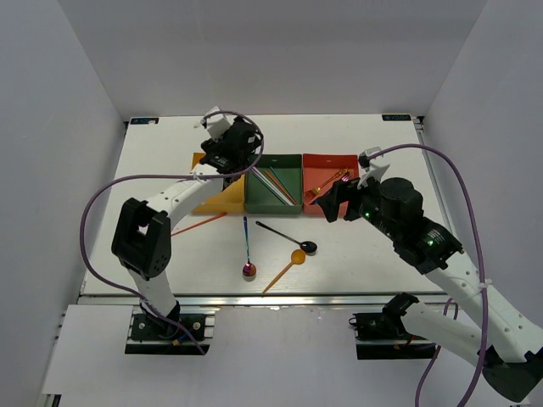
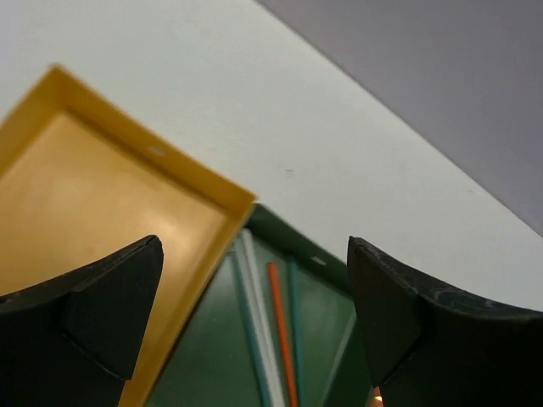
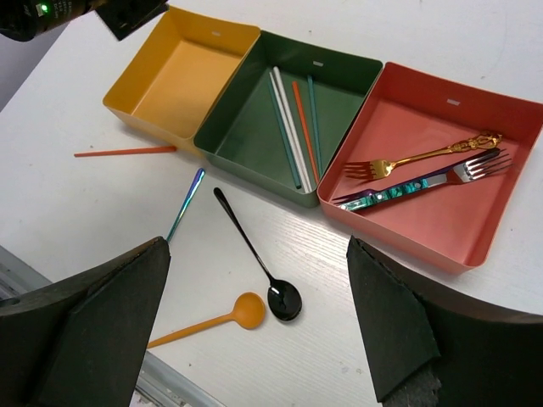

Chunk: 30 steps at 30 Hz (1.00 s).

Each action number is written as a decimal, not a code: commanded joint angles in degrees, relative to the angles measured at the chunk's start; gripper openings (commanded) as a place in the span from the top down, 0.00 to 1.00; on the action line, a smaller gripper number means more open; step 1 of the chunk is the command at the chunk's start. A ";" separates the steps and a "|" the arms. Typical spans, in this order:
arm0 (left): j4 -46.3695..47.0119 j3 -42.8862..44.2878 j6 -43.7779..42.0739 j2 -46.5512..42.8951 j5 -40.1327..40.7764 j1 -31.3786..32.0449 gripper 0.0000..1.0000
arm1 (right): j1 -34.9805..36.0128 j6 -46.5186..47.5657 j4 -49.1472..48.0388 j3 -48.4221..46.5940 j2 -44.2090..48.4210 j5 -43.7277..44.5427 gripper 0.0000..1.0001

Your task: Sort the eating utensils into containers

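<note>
Three trays stand in a row: yellow, green and red. The green tray holds several chopsticks. The red tray holds a gold fork and an iridescent fork. The yellow tray is empty. On the table lie an orange chopstick, an iridescent spoon, a black spoon and an orange spoon. My left gripper is open and empty above the far yellow-green tray corner. My right gripper is open and empty, above the near edge of the red tray.
White walls close in the table on the left, right and back. The left arm reaches over the yellow tray and hides part of it in the top view. The orange spoon lies close to the table's near edge.
</note>
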State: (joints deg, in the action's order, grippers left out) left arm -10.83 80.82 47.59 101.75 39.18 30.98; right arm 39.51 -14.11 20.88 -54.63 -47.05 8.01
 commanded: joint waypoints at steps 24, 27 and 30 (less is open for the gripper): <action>-45.24 -26.76 66.83 -26.79 0.29 -2.33 0.09 | 0.22 -0.13 -3.13 2.16 -1.20 -5.64 0.10; -45.07 -27.11 71.67 -24.60 -0.24 -2.33 0.11 | 0.22 0.05 -3.04 1.90 -1.20 -6.08 0.11; -44.63 -26.94 74.57 -21.44 -1.12 -2.33 0.11 | 0.22 0.66 -2.87 1.63 -1.29 -6.25 0.11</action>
State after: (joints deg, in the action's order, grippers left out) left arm -56.69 53.80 110.21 78.39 38.63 28.67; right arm 39.51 -13.93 20.45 -52.64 -48.51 2.70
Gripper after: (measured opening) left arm 0.894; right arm 0.895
